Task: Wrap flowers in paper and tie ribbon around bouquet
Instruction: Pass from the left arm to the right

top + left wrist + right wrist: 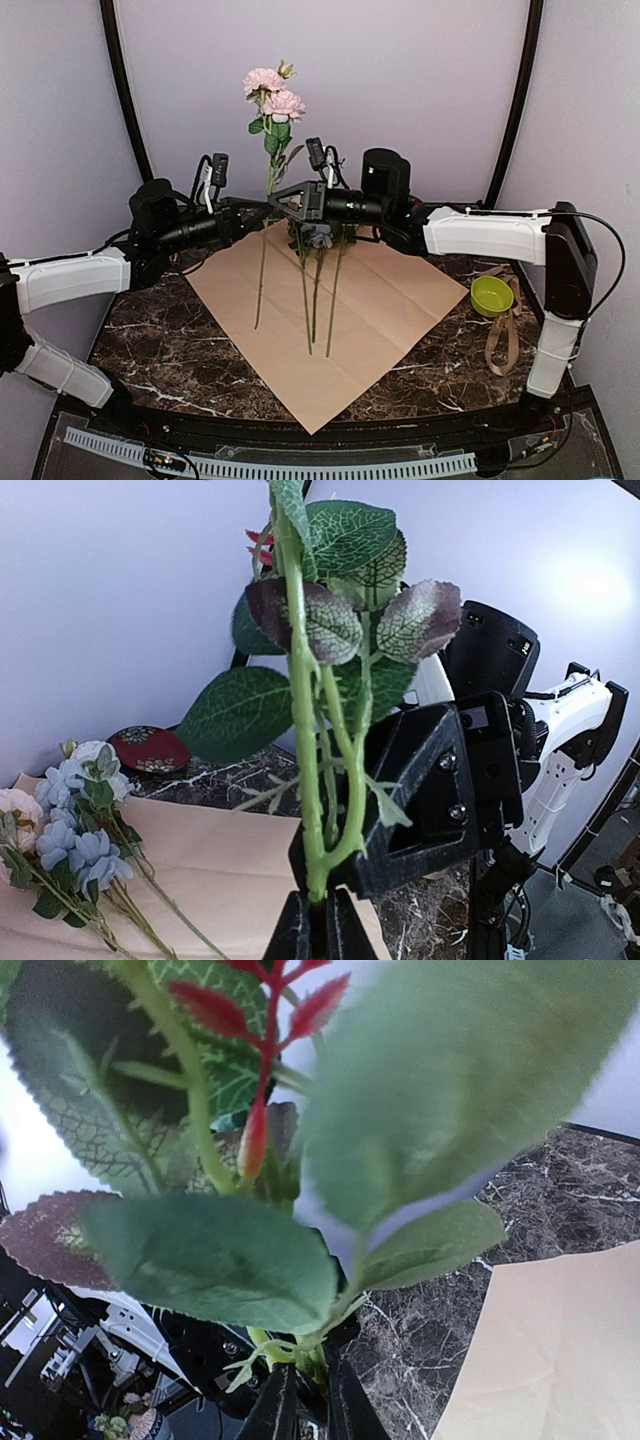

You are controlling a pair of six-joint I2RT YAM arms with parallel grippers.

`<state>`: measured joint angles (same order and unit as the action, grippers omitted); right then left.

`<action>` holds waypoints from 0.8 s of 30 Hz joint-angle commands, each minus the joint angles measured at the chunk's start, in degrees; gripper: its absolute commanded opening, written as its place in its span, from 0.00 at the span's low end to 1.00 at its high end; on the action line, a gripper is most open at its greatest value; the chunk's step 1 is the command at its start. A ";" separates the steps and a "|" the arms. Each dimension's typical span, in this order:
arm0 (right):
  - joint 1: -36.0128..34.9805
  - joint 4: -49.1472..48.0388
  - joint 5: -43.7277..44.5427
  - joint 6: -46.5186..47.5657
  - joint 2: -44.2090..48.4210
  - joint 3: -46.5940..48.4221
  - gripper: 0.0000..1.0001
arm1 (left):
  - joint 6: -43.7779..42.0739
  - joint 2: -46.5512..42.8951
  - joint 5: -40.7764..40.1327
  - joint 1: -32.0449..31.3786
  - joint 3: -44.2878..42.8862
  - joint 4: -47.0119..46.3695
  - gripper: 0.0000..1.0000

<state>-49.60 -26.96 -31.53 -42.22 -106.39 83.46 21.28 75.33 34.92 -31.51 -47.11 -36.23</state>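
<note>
Main risk I see is a dropped or swivelling stem. The left fingers point(320, 930) are fully closed on the single pink-bloom stem point(261, 270), pinching it about midway along. The blooms sit high above the fingers, so it looks top-heavy and could pivot in that thin pinch. The right fingers point(305, 1410) are almost closed, with a sliver of gap, and the same stem is between them. I read that as a hold, but a light one. One thin stem in the pinch could slide out and fall onto the paper point(380, 300) below.

Second risk is contact. The right gripper housing sits just beside the left-held stem, and its leaves spread above the fingers. Pulling the arms apart may snag foliage and drag a stem loose.

The paper lies tan face up on the desk point(180, 350), under both sets of fingers, with the held stem end hanging over it. A dragged stem tip could shift the sheet. A few blue and white flowers point(75, 830) lie on the paper below the left fingers. The ribbon point(505, 345) is well off to the right of the right fingers, by the green bowl point(492, 295), untouched.
</note>
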 commanded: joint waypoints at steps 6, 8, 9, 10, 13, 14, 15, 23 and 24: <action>-0.67 -6.55 1.71 -1.23 -0.33 2.14 0.28 | -0.08 1.93 10.19 -3.41 -0.43 -0.03 0.00; -0.67 -5.78 1.71 -1.11 -0.73 3.05 0.19 | -0.13 2.01 10.17 -3.39 -0.44 -0.07 0.00; -0.67 -5.46 1.84 -1.12 -0.81 3.44 0.12 | -0.30 2.01 10.25 -3.43 -0.50 0.05 0.00; -0.67 -5.27 1.87 -1.04 -0.90 3.54 0.06 | -0.53 1.87 10.27 -3.39 -0.59 0.41 0.00; -0.60 -5.27 2.16 -0.81 -0.70 3.31 0.00 | -1.30 1.73 10.17 -5.05 -0.63 1.08 0.00; -0.58 -5.24 2.40 -0.69 -0.55 3.09 0.00 | -1.32 1.75 10.22 -5.05 -0.61 1.05 0.00; -0.53 -5.21 2.76 -0.49 -0.35 2.91 0.00 | -1.21 1.95 10.29 -5.13 -0.61 1.00 0.00; 1.75 6.41 9.83 3.43 2.13 3.29 0.00 | -2.72 2.47 8.57 -5.23 -1.49 3.84 0.52; 2.56 10.33 11.68 4.22 2.35 3.53 0.00 | -3.37 2.27 7.98 -5.23 -1.57 4.41 0.60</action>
<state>-48.97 -23.79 -29.02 -40.71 -106.45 84.23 21.28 77.52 38.33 -33.56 -47.57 -35.86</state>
